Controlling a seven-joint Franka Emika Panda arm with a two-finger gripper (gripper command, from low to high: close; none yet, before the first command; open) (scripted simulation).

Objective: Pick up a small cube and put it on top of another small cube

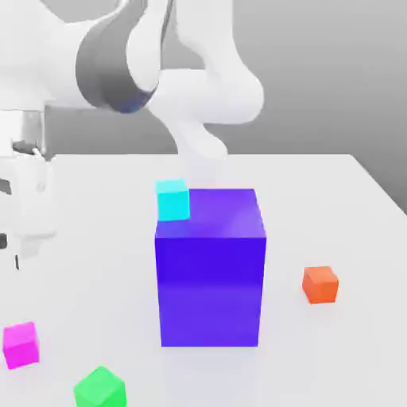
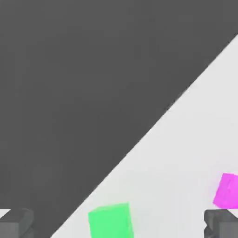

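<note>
- Magenta cube (image 1: 21,344), the pickup target, sits alone at the counter's (image 1: 95,262) near corner on the exterior view's left, beside the green cube (image 1: 100,388).
- Hand (image 2: 119,225) hangs above both, fingers apart, holding nothing; best centred over magenta before descending, clear of green.
- Farther back stand the blue-violet block (image 1: 211,266), cyan cube (image 1: 172,199) and orange cube (image 1: 320,284).

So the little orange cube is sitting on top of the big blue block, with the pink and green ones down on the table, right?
Not quite: the orange cube sits on the table, beside the big blue block, as the exterior view shows. The pink cube and green cube are on the table.
</note>
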